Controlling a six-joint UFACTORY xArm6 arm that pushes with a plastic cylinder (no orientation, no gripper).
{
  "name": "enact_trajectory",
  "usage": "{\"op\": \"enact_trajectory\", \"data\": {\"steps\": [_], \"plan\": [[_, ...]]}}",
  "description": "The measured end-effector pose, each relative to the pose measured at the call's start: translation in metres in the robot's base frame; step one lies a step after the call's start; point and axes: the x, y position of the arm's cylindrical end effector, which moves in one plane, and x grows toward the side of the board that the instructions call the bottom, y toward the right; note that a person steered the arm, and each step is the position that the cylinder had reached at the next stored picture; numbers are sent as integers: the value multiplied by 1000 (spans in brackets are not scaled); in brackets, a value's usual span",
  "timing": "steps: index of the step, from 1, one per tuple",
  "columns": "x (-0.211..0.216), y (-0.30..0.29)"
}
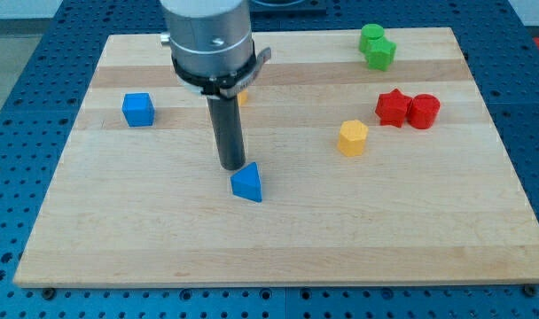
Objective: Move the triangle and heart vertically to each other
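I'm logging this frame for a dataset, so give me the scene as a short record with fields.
surface: wooden board
my tip: just above the blue triangle, at its upper left
partly hidden: yellow block behind the rod, shape unclear
left: blue cube
centre right: yellow hexagon
right: red star touching red cylinder
top right: two green blocks touching

Arm housing [207,35] cut off by top edge; yellow block [242,97] mostly hidden behind it, shape indeterminate.
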Motion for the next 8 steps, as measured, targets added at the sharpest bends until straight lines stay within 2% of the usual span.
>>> {"op": "enact_trajectory", "data": {"steps": [1, 4, 6, 8], "plan": [[6, 20], [-113, -51], [-128, -13], [-199, -20]]}}
